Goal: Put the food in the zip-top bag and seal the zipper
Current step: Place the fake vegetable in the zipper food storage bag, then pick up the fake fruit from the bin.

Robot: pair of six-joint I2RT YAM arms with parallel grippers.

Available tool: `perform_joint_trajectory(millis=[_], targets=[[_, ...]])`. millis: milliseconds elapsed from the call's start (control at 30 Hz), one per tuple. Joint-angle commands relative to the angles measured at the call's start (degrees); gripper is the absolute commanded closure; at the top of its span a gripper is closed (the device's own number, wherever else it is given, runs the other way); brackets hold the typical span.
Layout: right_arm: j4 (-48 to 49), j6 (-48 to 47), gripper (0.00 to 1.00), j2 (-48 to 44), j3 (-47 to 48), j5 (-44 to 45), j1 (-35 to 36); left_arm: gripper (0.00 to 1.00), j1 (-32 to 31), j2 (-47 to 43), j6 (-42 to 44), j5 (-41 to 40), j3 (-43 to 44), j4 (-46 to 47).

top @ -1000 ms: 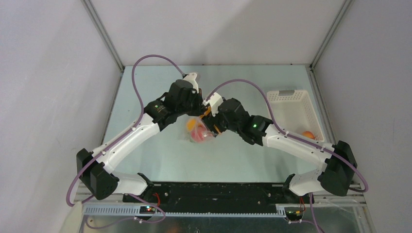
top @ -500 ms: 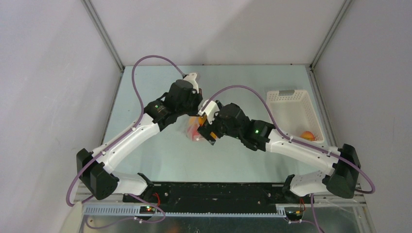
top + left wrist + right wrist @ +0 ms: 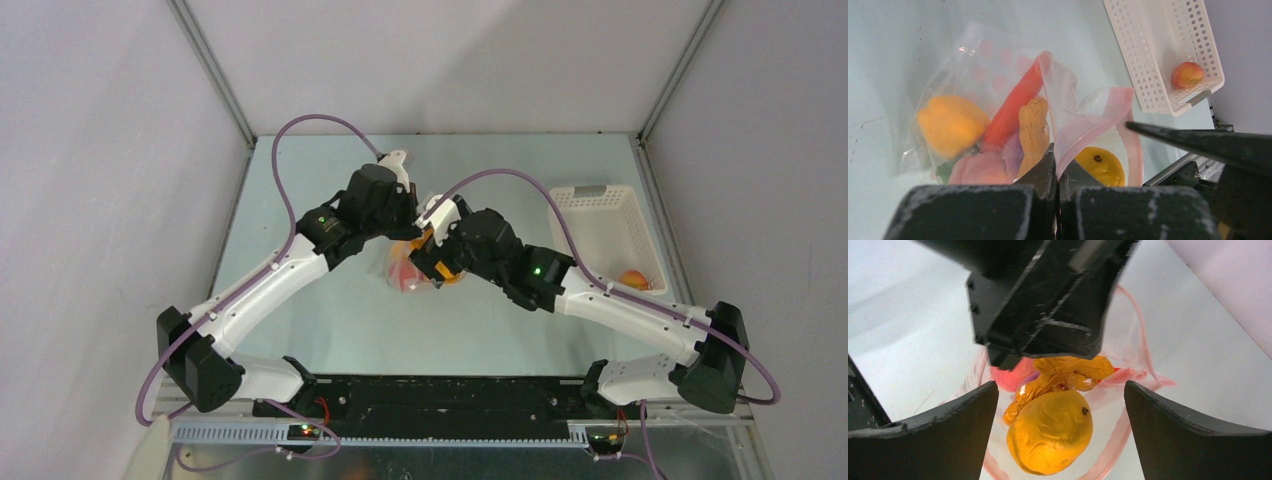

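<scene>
Right gripper [image 3: 1060, 390] spread wide, orange fruit [image 3: 1050, 432] just dropped into the zip-top bag [image 3: 973, 60] that left gripper [image 3: 1056, 167] pinches open at the rim; reddish fruit [image 3: 1187, 75] in white basket [image 3: 1148, 60] probably next, then zipper [image 3: 1136, 150].

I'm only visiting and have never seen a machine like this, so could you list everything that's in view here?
table: one, pale green, beneath everything
zip-top bag: one, clear with pink dots, mid-table, mouth open
zipper: one, pale pink strip, along the bag's open edge
yellow piece: one, inside the bag
red piece: one, long, inside the bag
tan piece: one, knobbly, inside the bag
pinkish piece: one, inside the bag
orange fruit: one, round, at the bag's mouth
basket: one, white, slotted, table's right side
peach-like fruit: one, red and yellow, in the basket
left gripper: one, black, shut on the bag's rim
right gripper: one, black, open above the orange fruit
</scene>
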Motion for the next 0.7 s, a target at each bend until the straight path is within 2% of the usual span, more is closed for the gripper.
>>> perform_joint_trajectory(millis=[0, 67, 167, 200, 300, 433, 467, 500, 567, 667], targets=[[4.5, 8.7, 0.01, -6.0, 0.4, 7.1, -1.8, 1.00, -0.4, -2.4, -0.6, 1.1, 2.9, 2.5], [3.1, 12.9, 0.00, -9.1, 0.5, 3.4, -5.1, 1.00, -0.3, -2.4, -0.6, 0.9, 2.8, 2.5], [-0.2, 20.0, 0.00, -13.3, 0.4, -12.6, -15.3, 1.00, -0.3, -2.5, -0.6, 0.8, 2.8, 2.7], [-1.0, 21.1, 0.01, -14.1, 0.4, -15.6, -17.4, 1.00, -0.3, -2.4, -0.6, 0.7, 2.7, 2.7], [-5.9, 22.6, 0.01, -17.3, 0.4, -14.5, -23.4, 1.00, -0.3, -2.3, -0.6, 0.6, 2.7, 2.8], [-15.2, 24.1, 0.01, -20.8, 0.5, -3.1, -28.2, 1.00, -0.3, -1.9, -0.6, 0.1, 2.8, 2.8], [-18.7, 25.9, 0.00, -21.1, 0.3, -0.7, -31.7, 1.00, -0.3, -1.9, -0.6, 0.0, 2.8, 2.9], [-20.6, 27.0, 0.01, -21.8, 0.2, -0.1, -33.3, 1.00, -0.3, -1.9, -0.5, -0.3, 2.8, 3.0], [-25.7, 30.0, 0.01, -22.2, -0.6, -1.0, -42.7, 1.00, -0.3, -1.7, -0.4, -0.4, 2.8, 3.3], [-31.5, 32.5, 0.01, -21.8, -2.5, -5.1, -52.7, 1.00, -0.3, -1.2, 0.1, -0.4, 2.6, 3.7]])
